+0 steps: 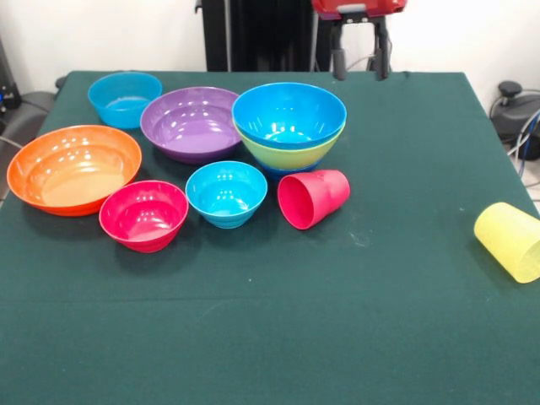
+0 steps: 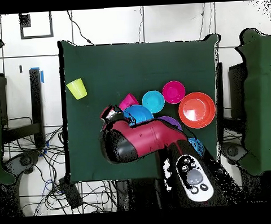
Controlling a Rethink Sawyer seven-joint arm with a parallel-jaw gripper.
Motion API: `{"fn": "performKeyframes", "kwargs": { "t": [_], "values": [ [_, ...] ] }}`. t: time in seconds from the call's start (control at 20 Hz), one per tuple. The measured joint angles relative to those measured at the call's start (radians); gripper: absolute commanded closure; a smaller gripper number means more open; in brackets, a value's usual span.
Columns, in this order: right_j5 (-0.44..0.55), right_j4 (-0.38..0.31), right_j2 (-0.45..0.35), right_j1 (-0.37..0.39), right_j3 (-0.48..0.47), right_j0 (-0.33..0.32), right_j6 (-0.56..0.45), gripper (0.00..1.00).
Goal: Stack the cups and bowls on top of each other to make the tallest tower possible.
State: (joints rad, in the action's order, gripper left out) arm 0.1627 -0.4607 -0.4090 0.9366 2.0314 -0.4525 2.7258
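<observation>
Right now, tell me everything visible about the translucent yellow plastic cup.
The translucent yellow plastic cup is a tapered tumbler lying on its side on the green table cloth, not upright. In the front view it sits at the right edge, partly cut off by the frame, with its rounded end turned toward the bowls. It lies alone, well apart from the red-pink cup and every bowl. Nothing touches it but the cloth.

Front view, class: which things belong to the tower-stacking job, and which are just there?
Job:
red-pink cup on its side
yellow cup on its side
orange bowl
purple bowl
bright blue bowl nested in lime green bowl
pink-red bowl
two cyan bowls

Just there:
green table
cables
</observation>
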Motion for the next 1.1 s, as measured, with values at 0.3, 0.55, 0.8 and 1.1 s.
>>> {"fn": "performKeyframes", "kwargs": {
  "t": [0.3, 0.55, 0.8, 1.1],
  "values": [
    [0.02, 0.047, 0.072, -0.008, -0.045, 0.132, 0.0, 0.0],
    [0.04, 0.087, 0.125, -0.013, -0.084, 0.227, 0.0, 0.0],
    [0.046, 0.137, 0.191, -0.045, -0.145, 0.308, 0.0, 0.0],
    [0.046, 0.177, 0.263, -0.122, -0.22, 0.375, 0.0, 0.0]
  ]
}}
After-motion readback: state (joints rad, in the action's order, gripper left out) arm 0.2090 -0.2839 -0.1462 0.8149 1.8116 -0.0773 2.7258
